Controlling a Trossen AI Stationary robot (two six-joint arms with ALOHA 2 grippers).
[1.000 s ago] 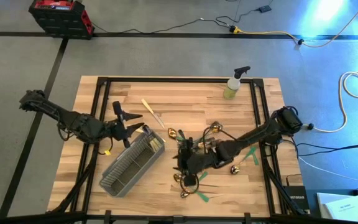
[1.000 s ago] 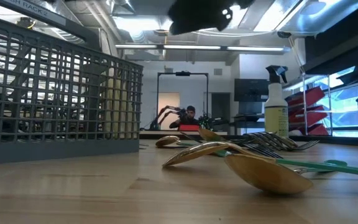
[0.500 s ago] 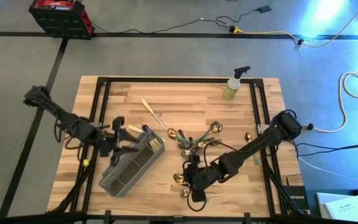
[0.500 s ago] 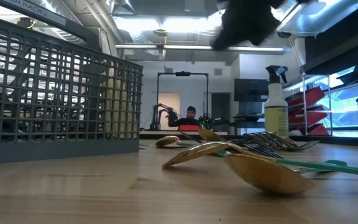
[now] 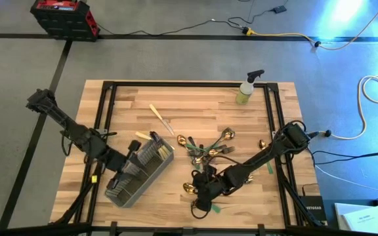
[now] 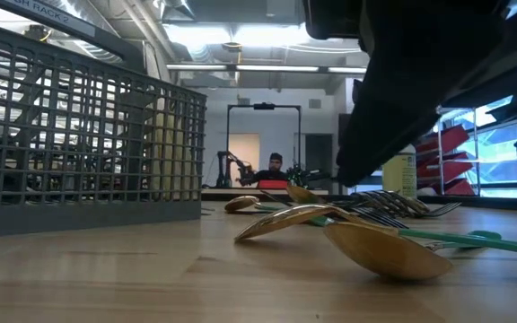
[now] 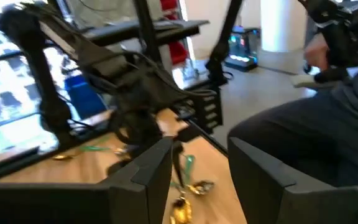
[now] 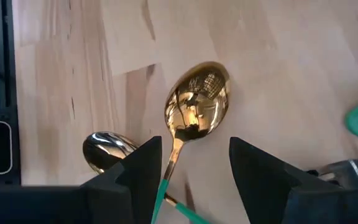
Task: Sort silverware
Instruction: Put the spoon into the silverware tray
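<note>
Low in the middle of the high view, the right gripper has come down off the pile and now sits low over one green-handled spoon, its fingers partway apart on each side of the neck and not holding it yet, so a pick-up looks next. The table's bottom edge is close here, and the rest of the silverware lies just above. Farther left, the left gripper has moved over the caddy, fingers apart and empty, and bare table lies beyond near the spray bottle.
</note>
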